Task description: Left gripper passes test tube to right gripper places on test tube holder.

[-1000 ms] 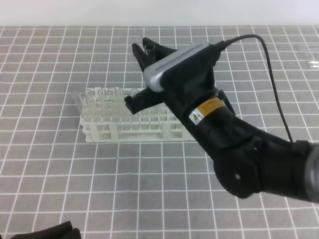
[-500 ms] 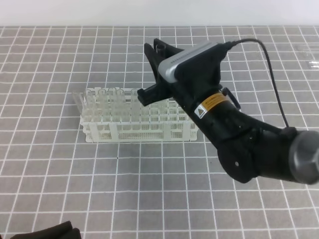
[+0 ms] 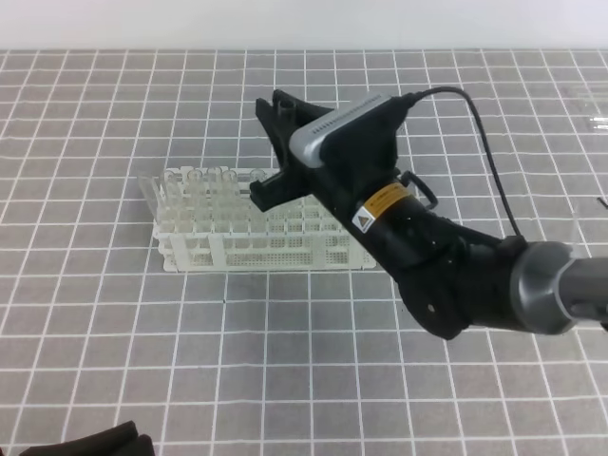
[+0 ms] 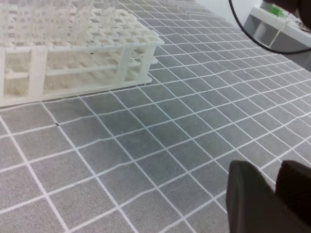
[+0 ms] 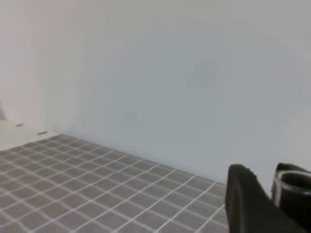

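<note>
Right pincer (image 3: 271, 142) shifted left, tube (image 5: 291, 187) half-hidden.

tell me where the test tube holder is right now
In the exterior high view the white test tube holder stands left of centre on the gridded mat, its right end hidden behind the right gripper raised above it.

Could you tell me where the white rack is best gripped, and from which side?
Probably the rack by its tube-free right end, from the front: clear tubes crowd its left part, and the thin tier edges suit a pinch.
</note>
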`<action>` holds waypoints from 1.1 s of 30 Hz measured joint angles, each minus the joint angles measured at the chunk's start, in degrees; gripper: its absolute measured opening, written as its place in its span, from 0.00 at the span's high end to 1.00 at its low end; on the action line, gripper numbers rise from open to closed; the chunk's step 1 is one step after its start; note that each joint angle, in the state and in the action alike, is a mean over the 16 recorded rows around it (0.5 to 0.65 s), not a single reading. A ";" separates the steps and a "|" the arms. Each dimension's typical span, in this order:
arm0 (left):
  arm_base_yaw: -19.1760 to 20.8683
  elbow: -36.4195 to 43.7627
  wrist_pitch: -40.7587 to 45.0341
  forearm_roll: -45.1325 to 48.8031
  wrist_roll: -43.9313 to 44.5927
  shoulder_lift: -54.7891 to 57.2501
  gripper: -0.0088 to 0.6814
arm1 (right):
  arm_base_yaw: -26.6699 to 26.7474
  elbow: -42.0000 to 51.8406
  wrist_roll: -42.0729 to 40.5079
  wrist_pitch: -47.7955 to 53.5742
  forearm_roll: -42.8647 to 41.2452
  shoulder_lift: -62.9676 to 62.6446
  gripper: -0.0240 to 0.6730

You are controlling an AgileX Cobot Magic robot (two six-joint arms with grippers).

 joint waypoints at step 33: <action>0.01 0.13 0.12 0.52 0.09 0.07 0.97 | -0.14 -4.36 3.21 3.90 -1.24 3.75 0.95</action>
